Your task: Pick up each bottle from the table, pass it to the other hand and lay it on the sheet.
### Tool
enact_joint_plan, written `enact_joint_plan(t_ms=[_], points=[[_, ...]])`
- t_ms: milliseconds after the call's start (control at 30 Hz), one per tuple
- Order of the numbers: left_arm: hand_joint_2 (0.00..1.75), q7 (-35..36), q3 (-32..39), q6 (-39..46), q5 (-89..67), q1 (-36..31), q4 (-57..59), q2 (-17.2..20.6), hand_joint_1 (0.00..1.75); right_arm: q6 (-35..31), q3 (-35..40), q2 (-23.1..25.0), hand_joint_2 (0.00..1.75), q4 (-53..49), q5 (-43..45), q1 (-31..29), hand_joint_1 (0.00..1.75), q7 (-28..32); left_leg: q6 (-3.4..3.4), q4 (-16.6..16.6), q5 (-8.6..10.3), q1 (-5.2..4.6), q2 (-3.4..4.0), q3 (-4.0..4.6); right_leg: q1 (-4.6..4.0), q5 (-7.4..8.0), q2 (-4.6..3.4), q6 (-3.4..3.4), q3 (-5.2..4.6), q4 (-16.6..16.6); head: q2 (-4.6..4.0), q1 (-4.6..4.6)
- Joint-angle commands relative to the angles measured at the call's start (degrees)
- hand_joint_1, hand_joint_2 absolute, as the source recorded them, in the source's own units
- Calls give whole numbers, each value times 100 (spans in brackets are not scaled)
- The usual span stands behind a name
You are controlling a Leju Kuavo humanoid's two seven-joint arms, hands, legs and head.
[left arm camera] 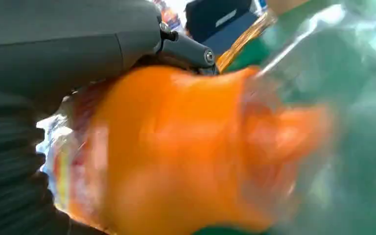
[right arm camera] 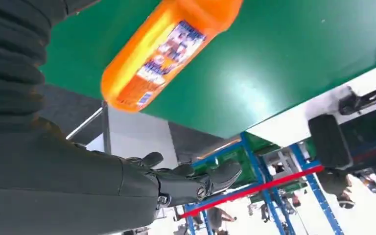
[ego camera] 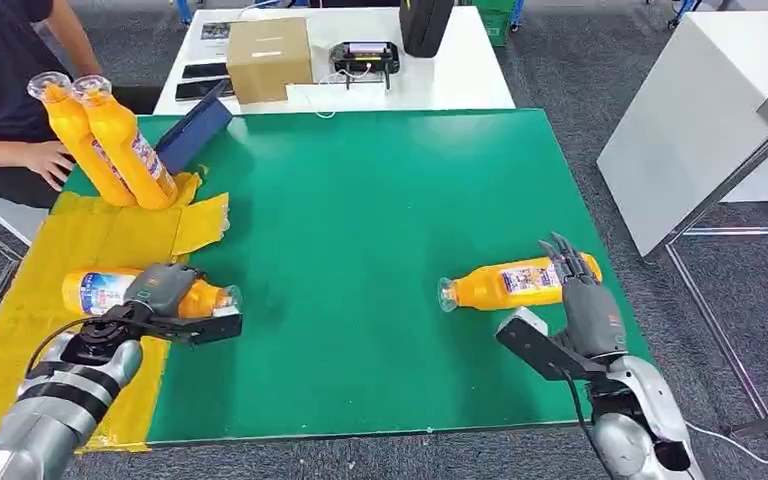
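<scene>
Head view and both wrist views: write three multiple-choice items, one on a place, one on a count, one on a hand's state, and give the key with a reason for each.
1. Where does the bottle near the right hand lie?
A. On the yellow sheet
B. On the green table top
C. On the cardboard box

2. How many orange bottles are in the head view?
A. Two
B. Three
C. Four

3. What is the left hand doing?
A. Gripping a bottle
B. Hanging open over bare table
C. Pressing on the box

Key: 1 B, the lying bottle rests on the green table top, well clear of the yellow sheet. 2 C, two leaning bottles on the sheet by a person, the held bottle, and the lying one. 3 A, the left wrist view has the hand wrapped over the orange body.
</scene>
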State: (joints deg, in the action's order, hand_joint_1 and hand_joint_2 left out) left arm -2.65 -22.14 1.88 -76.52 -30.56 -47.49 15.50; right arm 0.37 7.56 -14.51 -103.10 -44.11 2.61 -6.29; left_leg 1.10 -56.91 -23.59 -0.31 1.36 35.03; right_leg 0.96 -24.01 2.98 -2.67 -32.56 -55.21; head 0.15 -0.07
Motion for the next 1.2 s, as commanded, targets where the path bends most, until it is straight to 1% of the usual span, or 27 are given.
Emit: enact_joint_plan(t_ms=[33, 100, 167, 267, 300, 400, 433, 500, 533, 567, 600, 667, 700, 733, 767, 833, 867, 900, 933, 967, 1000, 1033, 1133, 1167, 1200], points=[[0, -820, 161, -221, 966, -22, 478, -47, 0, 722, -173, -752, 175, 1414, 33, -723, 0, -3, -5, 3, 0, 6, 1, -22, -4, 3, -23, 8, 22, 8, 0, 0], [0, -987, 163, -385, 1249, -26, 266, -54, 0, 946, -211, -941, 175, 1820, 214, -877, 0, 169, -4, 0, 1, 11, 3, -27, -7, 8, -41, 10, 30, 12, 0, 0], [0, -1013, 150, -427, 1343, -15, 167, -50, 0, 974, -231, -1000, 175, 1959, 262, -919, 0, 257, 1, -3, 1, 11, -3, -22, -7, 6, -34, 6, 29, 12, 2, 2], [0, -1286, 221, -655, 2057, 65, -165, -59, 0, 1122, -35, -1296, 175, 2283, 96, -1056, 0, 356, 6, 1, 6, 1, -2, -19, 2, 9, -19, -4, 26, 7, 0, 2], [0, -1316, 207, -705, 2177, 81, -257, -49, 0, 1117, -13, -1344, 175, 2368, 41, -1089, 0, 390, 4, -1, 2, 0, -3, -25, 3, 7, -29, -2, 32, 8, 0, 0], [0, -1298, 191, -740, 2261, 102, -329, -40, 0, 1106, -24, -1346, 175, 2397, 36, -1098, 0, 405, 5, 0, 6, -6, -15, -17, 8, 8, -12, -4, 25, 6, 0, 0], [0, -1408, 296, -879, 2576, 138, -393, -68, 0, 1151, 7, -1376, 175, 2460, 37, -1135, 0, 428, 2, -2, 1, -2, -19, -22, 5, 5, -18, 0, 32, 6, 0, 2], [0, -1621, 276, -1476, 3342, 160, -628, 59, 0, 1209, 148, -1488, 175, 2816, 0, -1388, 0, 524, 3, -2, 4, -2, -19, -8, 3, 9, -13, -3, 16, 6, 0, 0], [0, -1639, 252, -1593, 3567, 197, -745, 113, 0, 1204, 191, -1513, 175, 2952, -31, -1479, 0, 582, 0, -6, -1, 1, -15, -14, 1, 6, -29, 2, 20, 4, 0, -2], [0, -1650, 205, -1672, 3750, 236, -874, 165, 0, 1156, 261, -1542, 175, 3077, -149, -1570, 0, 620, 3, -4, 3, -2, -13, -2, 2, 11, -21, -3, 7, 5, 0, -2], [0, -1642, 182, -1724, 3926, 282, -995, 202, 0, 1121, 306, -1540, 175, 3195, -253, -1658, 0, 636, 0, -7, -3, 2, -11, -10, 0, 7, -34, 2, 14, 3, 0, 0], [0, -1638, 176, -1727, 3940, 296, -1026, 206, 0, 1121, 309, -1535, 175, 3217, -260, -1678, 0, 636, 4, -2, 4, -2, -14, 4, 2, 11, -19, -4, 4, 5, 0, 0], [0, -1625, 175, -1733, 3983, 319, -1081, 205, 0, 1119, 330, -1527, 175, 3256, -286, -1708, 0, 635, 1, -8, -3, 3, -11, -4, -2, 7, -32, 0, 12, 4, 0, 0], [0, -1622, 137, -1731, 4029, 334, -1149, 223, 0, 1101, 380, -1537, 175, 3305, -367, -1746, 0, 617, 3, -3, 3, 0, -16, 2, 0, 9, -21, -3, 6, 6, 0, 0], [0, -1616, 81, -1766, 4169, 343, -1254, 234, 0, 1041, 457, -1516, 175, 3449, -557, -1862, 0, 550, 0, -7, -4, 4, -10, -7, -3, 7, -36, 2, 14, 5, 0, 0], [0, -1584, -8, -1819, 4314, 358, -1436, 245, 0, 994, 495, -1396, 175, 3704, -705, -2081, 0, 518, 4, -4, 4, -2, -17, 6, 2, 9, -17, -3, 2, 3, 0, 0], [0, -1560, -26, -1845, 4370, 368, -1501, 233, 0, 1005, 515, -1343, 175, 3842, -737, -2175, 0, 513, 1, -6, 0, 4, -8, 1, -2, 10, -32, 1, 6, 5, 0, 0], [0, -1551, -31, -1871, 4416, 374, -1527, 219, 0, 1004, 550, -1325, 175, 3908, -777, -2224, 0, 512, 3, -5, 3, 2, -10, 10, -1, 12, -24, -2, -2, 5, 0, 0], [0, -1541, -73, -1881, 4447, 377, -1588, 212, 0, 992, 607, -1281, 175, 4060, -864, -2328, 0, 492, 0, -5, 0, 2, -10, 3, 0, 9, -33, 2, 3, 4, 0, 0], [0, -1528, -119, -1896, 4480, 363, -1609, 204, 0, 999, 630, -1213, 175, 4220, -894, -2430, 0, 499, 4, -2, 4, 0, -12, 11, 0, 11, -20, -3, -4, 6, 0, 0], [0, -1522, -126, -1899, 4487, 355, -1613, 196, 0, 997, 639, -1196, 175, 4241, -898, -2448, 0, 501, 0, -6, -1, 6, -6, 1, -5, 10, -37, 2, 6, 7, 0, 0], [0, -1509, -145, -1905, 4526, 344, -1625, 184, 0, 985, 688, -1154, 175, 4380, -941, -2531, 0, 521, 2, -2, 3, 2, -12, 4, -1, 10, -26, -1, 3, 8, 0, 0], [0, -1503, -174, -1896, 4539, 331, -1625, 190, 0, 977, 735, -1127, 175, 4483, -983, -2598, 0, 535, -2, -1, -1, 4, -14, -7, -2, 6, -33, 4, 13, 8, 0, 0], [0, -1531, -216, -1928, 4635, 270, -1598, 168, 0, 976, 813, -1061, 175, 4675, -1046, -2730, 0, 571, 1, -3, 1, 2, -15, 1, -1, 6, -25, 1, 6, 6, 0, 0], [0, -1520, -264, -1929, 4657, 228, -1598, 162, 0, 965, 898, -1007, 175, 4829, -1121, -2842, 0, 592, -2, -4, -3, 5, -13, -6, -3, 5, -34, 5, 13, 5, 0, 0]])
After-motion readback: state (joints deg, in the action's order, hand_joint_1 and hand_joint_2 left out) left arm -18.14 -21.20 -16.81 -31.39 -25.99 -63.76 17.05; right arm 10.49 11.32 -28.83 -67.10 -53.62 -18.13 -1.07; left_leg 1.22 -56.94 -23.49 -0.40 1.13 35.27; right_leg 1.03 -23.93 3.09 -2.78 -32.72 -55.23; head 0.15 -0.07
